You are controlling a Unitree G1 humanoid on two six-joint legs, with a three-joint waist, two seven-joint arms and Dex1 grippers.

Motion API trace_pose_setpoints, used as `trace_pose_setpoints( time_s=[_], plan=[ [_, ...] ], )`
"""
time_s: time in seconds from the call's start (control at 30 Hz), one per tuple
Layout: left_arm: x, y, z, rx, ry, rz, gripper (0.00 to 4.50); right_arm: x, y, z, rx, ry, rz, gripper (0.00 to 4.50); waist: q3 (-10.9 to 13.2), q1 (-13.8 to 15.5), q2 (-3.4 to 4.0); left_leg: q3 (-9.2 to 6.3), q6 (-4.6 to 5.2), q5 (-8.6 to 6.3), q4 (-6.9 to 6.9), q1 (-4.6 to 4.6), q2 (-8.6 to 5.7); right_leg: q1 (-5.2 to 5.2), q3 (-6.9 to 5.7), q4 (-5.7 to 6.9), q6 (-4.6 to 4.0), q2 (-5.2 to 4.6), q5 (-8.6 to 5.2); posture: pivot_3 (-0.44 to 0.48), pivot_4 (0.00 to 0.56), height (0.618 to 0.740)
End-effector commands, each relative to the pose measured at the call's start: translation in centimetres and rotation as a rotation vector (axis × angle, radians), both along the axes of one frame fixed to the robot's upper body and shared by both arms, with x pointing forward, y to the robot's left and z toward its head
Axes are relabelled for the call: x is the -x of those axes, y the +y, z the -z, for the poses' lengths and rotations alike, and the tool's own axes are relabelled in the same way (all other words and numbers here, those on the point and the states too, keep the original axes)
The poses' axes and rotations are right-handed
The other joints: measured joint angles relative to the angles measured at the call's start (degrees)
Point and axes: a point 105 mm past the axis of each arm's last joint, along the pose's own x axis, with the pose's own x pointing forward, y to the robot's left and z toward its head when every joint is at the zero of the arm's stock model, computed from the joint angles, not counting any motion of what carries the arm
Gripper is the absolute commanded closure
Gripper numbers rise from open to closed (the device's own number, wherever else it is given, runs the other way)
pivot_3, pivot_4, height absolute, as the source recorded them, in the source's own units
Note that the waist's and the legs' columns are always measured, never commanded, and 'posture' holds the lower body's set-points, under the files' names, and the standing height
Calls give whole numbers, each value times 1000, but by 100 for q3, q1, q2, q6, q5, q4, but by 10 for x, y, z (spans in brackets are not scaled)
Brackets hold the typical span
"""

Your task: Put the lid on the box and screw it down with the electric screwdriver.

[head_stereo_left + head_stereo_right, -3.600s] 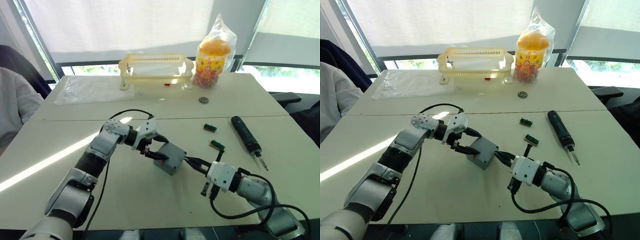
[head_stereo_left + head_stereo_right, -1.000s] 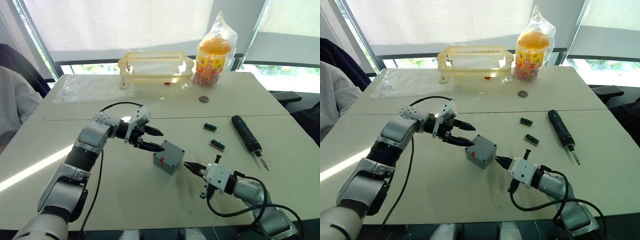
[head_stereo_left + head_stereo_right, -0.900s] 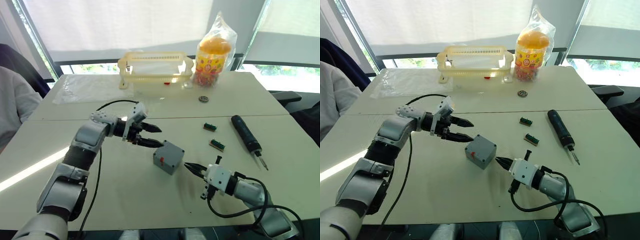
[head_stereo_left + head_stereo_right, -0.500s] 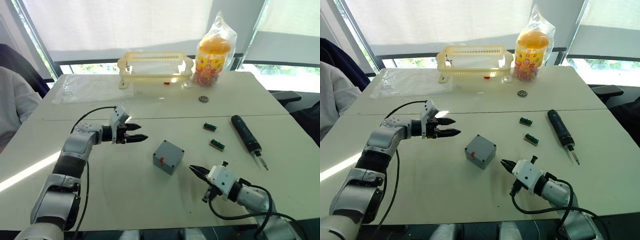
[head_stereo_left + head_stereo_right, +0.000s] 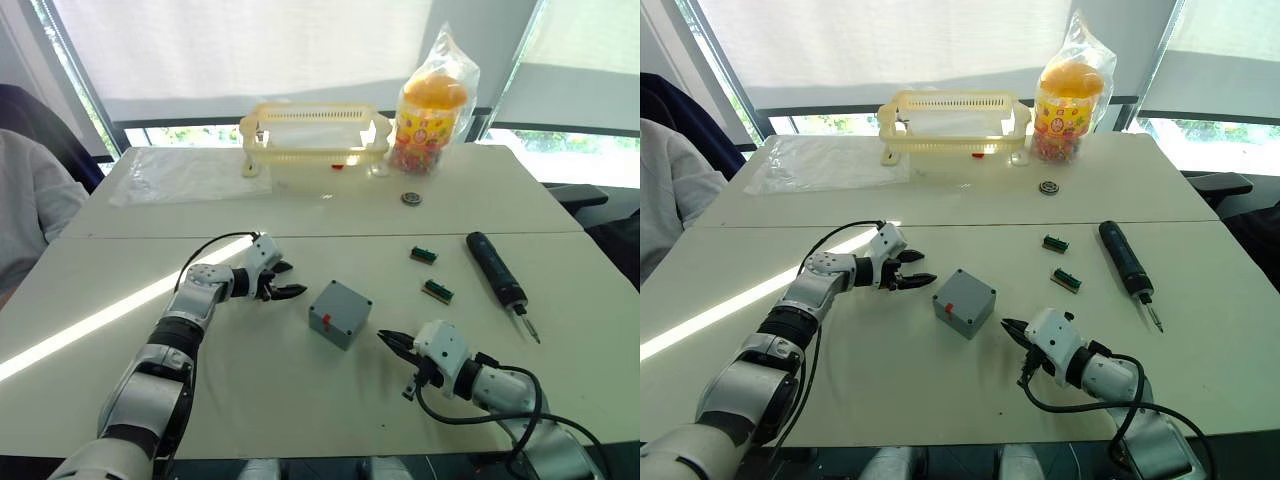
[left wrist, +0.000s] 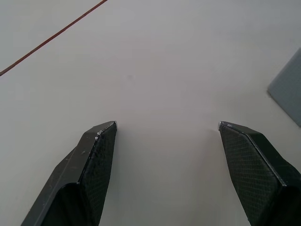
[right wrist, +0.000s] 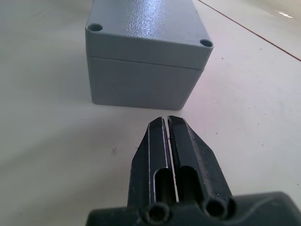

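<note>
- Box (image 5: 339, 312) mid-table, lid (image 7: 148, 26) seated on top.
- Left gripper (image 5: 287, 281) just left of box, spread wide, empty.
- Right gripper (image 5: 388, 340) near-right of box, fingers pressed together, empty.
- Electric screwdriver (image 5: 495, 270) lying well right.

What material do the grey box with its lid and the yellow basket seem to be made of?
The box and the lid look like moulded grey plastic with a slightly grainy, semi-matt surface and moulded corner screw holes; cast metal cannot be excluded. The yellow basket looks like thin, glossy plastic with slotted walls.
</note>
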Motion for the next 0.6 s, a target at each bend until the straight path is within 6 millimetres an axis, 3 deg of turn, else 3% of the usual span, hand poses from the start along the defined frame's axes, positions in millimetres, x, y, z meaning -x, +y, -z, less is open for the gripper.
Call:
trace_pose_setpoints(
  time_s=[0.03,0.6],
  plan=[
    [7,-14,-2,-11,-35,73,973,-1,5,-3,-6,-11,-19,4472,0,-11,0,0,0,0,0,0,0,0,0,0,0,0,0,0,150,740],
    [46,-23,-2,-49,-31,187,973,-15,26,7,14,21,-105,4472,0,-39,1,-1,0,0,0,0,1,1,0,-1,0,-1,0,0,150,740]
  ],
)
